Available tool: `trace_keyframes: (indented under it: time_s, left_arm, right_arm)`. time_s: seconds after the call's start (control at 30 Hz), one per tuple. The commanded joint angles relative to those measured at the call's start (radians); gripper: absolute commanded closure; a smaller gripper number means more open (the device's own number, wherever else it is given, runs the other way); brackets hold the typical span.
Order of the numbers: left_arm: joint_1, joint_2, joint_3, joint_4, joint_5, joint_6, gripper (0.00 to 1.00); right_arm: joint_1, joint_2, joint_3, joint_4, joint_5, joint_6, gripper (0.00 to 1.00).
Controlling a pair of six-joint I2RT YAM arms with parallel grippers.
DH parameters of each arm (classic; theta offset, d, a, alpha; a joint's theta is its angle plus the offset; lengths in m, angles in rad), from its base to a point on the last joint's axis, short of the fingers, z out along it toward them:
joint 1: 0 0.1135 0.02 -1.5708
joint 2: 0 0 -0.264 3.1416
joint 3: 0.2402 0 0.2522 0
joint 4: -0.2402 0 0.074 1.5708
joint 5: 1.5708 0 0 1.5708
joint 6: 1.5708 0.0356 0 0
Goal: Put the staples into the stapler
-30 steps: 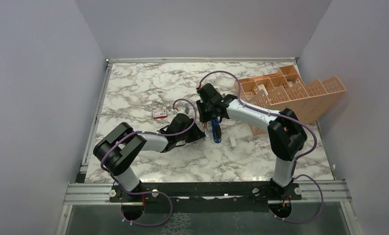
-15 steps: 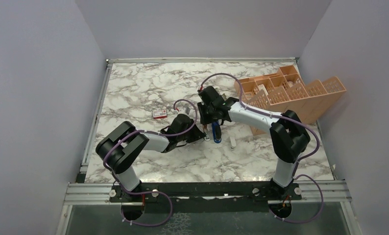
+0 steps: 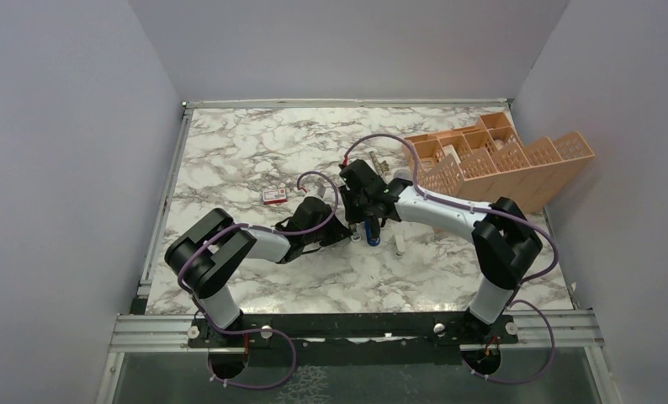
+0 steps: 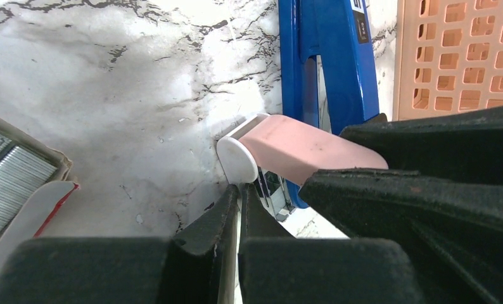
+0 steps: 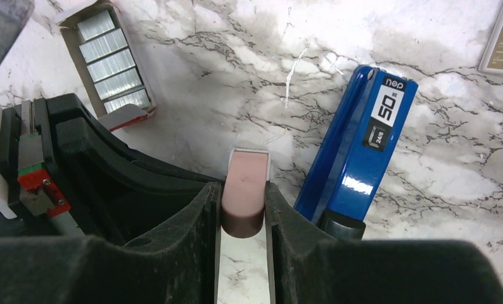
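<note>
**A:** Since 1 second back, the right arm has carried the right gripper (image 5: 243, 191) a little way across the table at about the same height. The left gripper (image 4: 238, 197) has drawn its jaws together. The stapler has not shifted.

**B:** Grip states?

**A:** Right: clamped on a pink-and-white piece (image 4: 306, 149) just beside the stapler, on its left-arm side. Left: fingers pressed together directly under that piece's white end. Cannot tell whether anything thin is pinched between them.

**B:** Why 2 grippers on 1 spot?

**A:** Judgement only: the right steadies the piece so the left can work at its tip. I cannot tell what the piece belongs to.

**B:** And the staples?

**A:** The staples (image 5: 113, 60) lie in rows in their open tray on the table (image 3: 230, 151). They are on the same side of the stapler as the left gripper, farther out and clear of it. Neither gripper visibly holds any. The orange organiser (image 3: 516, 156) stands on the stapler's opposite side, not involved.

**B:** Progress?

**A:** Loading not yet done, by my reading. The stapler is on the table, and its magazine is not visible.
</note>
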Motion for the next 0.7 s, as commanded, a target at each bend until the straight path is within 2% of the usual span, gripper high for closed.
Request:
trace_keyframes:
  time_s: [0.0, 0.27, 0.67]
  left_arm:
    - [-0.009, 0.052, -0.024, -0.055, -0.079, 0.030, 1.00]
    - [-0.009, 0.054, -0.021, -0.055, -0.079, 0.034, 1.00]
    - [-0.010, 0.049, -0.021, -0.055, -0.079, 0.035, 1.00]
  right_arm:
    - [0.050, -0.008, -0.048, -0.062, -0.077, 0.061, 0.74]
    - [0.078, 0.013, -0.077, -0.075, -0.034, 0.081, 0.73]
    - [0.089, 0.022, -0.090, -0.073, 0.015, 0.100, 0.67]
